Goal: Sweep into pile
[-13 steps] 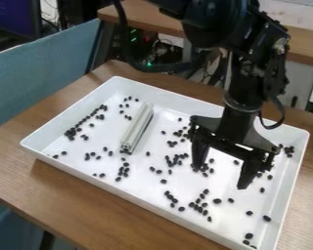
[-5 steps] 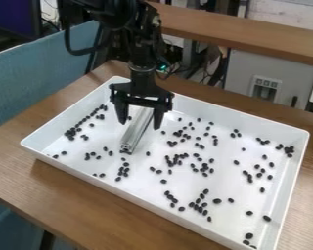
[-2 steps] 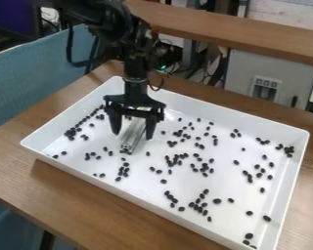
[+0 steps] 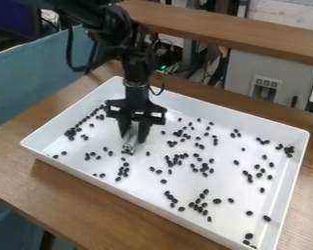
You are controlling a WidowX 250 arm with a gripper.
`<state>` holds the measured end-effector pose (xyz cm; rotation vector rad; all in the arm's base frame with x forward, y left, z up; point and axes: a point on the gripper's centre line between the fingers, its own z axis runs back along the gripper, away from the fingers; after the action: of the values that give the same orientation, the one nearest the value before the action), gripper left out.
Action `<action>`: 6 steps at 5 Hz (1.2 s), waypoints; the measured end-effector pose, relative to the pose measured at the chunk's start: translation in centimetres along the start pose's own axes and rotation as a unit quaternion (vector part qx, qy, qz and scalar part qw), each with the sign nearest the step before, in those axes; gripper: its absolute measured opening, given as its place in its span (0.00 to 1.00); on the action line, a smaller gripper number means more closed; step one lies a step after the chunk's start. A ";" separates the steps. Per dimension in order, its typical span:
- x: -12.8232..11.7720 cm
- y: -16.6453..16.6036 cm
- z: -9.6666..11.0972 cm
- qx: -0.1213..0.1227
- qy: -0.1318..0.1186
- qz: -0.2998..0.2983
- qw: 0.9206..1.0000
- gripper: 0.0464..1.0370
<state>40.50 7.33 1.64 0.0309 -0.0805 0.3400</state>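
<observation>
Pinching bar (image 4: 129,142) inside tray edges (image 4: 211,105)

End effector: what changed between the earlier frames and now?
The end effector moved from the right part of the tray in the image to the metal bar at left, came down and closed its fingers on it. Bar and dark beans stayed put.
</observation>
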 end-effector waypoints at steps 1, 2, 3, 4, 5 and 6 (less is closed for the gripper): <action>0.1 0.2 0.1 0.004 0.001 0.006 1.000 0.35; 0.0 0.1 0.2 0.004 0.001 -0.007 1.000 0.35; -0.5 1.1 2.4 0.013 0.017 -0.044 0.999 0.35; -0.2 4.4 4.0 0.021 0.007 -0.066 0.998 0.35; -0.1 7.9 3.9 0.022 0.004 -0.097 0.995 0.35; 0.1 10.2 3.6 0.027 -0.005 -0.144 0.989 0.35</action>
<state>36.88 16.80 5.39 0.0966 -0.0766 0.0530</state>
